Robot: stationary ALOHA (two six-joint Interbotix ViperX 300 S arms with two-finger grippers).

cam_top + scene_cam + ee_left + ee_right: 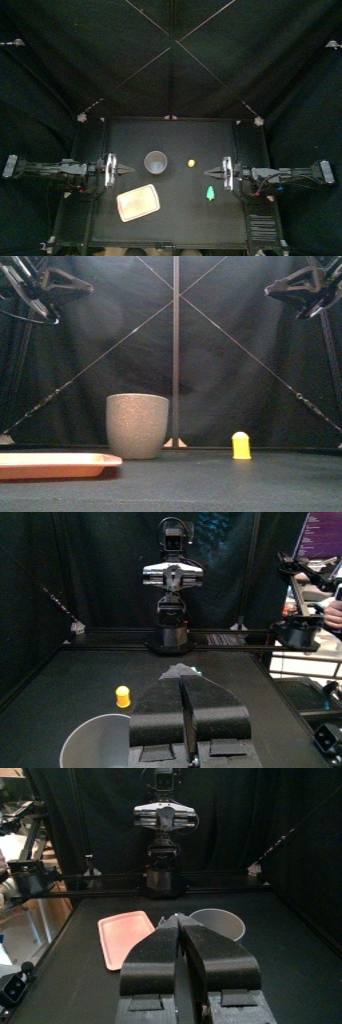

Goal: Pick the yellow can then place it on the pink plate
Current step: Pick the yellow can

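Two pairs closed and empty: left fingers (pixel 221 717), right fingers (pixel 158 963), both well apart from the yellow can (pixel 241 445).

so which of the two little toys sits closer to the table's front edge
The green toy: it lies nearer the front, right of the pink tray, while the yellow can stands farther back beside the grey cup.

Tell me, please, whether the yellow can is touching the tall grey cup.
Apart. The front view shows a wide open gap between the yellow can and the grey cup, and the top view shows the same gap.
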